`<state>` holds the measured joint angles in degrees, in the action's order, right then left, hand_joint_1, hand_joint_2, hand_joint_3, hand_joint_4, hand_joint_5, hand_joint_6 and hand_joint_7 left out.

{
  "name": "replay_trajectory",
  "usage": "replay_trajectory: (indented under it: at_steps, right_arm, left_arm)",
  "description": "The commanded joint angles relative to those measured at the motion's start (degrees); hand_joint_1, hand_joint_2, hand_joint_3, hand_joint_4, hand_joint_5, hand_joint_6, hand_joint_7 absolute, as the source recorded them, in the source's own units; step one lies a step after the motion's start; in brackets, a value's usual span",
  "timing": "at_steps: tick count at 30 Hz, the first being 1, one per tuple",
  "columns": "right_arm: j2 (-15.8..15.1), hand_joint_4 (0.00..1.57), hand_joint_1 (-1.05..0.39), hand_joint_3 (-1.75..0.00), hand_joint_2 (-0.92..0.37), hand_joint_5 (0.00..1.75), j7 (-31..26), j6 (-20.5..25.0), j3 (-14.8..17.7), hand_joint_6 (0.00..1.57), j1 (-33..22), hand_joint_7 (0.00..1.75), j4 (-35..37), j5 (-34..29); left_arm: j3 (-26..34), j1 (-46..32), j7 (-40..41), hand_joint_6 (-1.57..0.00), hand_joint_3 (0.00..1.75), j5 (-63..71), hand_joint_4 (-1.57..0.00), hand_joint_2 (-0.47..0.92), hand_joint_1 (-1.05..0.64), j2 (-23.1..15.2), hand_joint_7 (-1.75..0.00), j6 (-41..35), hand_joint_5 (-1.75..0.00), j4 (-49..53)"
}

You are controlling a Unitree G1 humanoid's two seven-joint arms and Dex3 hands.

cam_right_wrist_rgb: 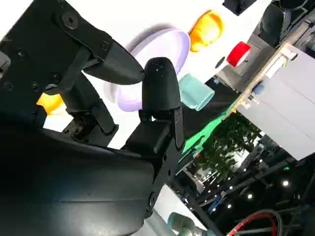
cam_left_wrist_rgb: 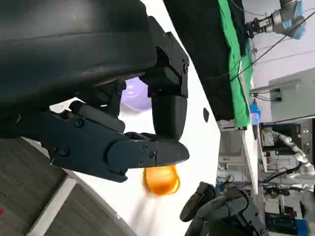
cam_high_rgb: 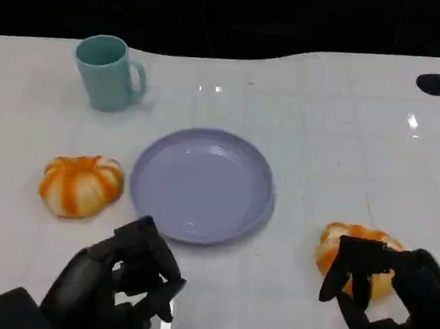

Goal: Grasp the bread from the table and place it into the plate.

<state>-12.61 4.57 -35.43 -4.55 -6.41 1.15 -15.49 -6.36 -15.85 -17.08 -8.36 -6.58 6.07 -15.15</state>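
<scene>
Bread is what you are after, and two orange-and-white striped loaves sit on the white table: the left bread lies just beside the plate's left rim, and the right bread lies near the plate's lower right, apart from it. The lavender plate stands between them with nothing in it, and a teal mug is set well behind it. Your right hand hovers above the table, short of the right bread, fingers closed and arched; nothing is lifted, so treat that hand as released. Your left hand hovers in front of the plate with fingers loosely curled and holding nothing. Judging by its rounded, ridged pumpkin shape, the bread is probably light and somewhat soft, with a smooth glazed skin that could slip. Take it across its widest part, fingers on the far side and thumb on the near side, and squeeze gently so it neither dents nor rolls away.
</scene>
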Motion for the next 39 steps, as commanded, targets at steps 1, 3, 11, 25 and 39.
replay_trajectory:
  at_steps: [1,3,11,25,39]
  right_arm:
    - [-0.31,1.01,-0.1,-1.58,-0.14,1.75,-0.26,-0.06,0.2,0.9,0.23,1.45,-0.1,0.75]
    - [-0.34,1.01,-0.1,-1.58,-0.14,1.75,-0.28,-0.34,0.19,0.9,0.32,1.44,0.07,0.79]
    - [-0.39,1.01,-0.1,-1.58,-0.13,1.75,-0.3,-0.32,0.2,0.9,0.31,1.43,0.17,0.78]
    - [-0.29,1.0,-0.08,-1.58,-0.14,1.75,-0.49,-0.93,0.21,0.91,0.45,1.41,0.7,0.71]
    - [0.02,0.68,-0.09,-1.38,-0.24,1.58,0.26,5.3,1.12,0.71,-0.85,1.07,-5.54,2.24]
  left_arm:
    - [0.4,0.01,-0.17,-0.47,0.42,0.27,-0.69,0.92,-0.56,-0.79,-1.74,0.01,-1.75,-0.1]
    - [0.38,-0.03,-0.06,-0.48,0.42,0.38,-0.69,0.92,-0.56,-0.78,-1.74,-0.11,-1.75,-0.22]
    - [0.42,-0.1,-0.14,-0.47,0.42,0.29,-0.69,0.92,-0.55,-0.76,-1.74,0.17,-1.75,-0.14]
    - [0.55,-0.08,-0.3,-0.47,0.42,0.02,-0.68,0.92,-0.55,-0.81,-1.75,0.22,-1.75,-0.04]
    - [0.78,0.05,-0.41,-0.47,0.42,-0.03,-0.68,0.92,-0.55,-1.03,-1.75,0.64,-1.75,0.38]
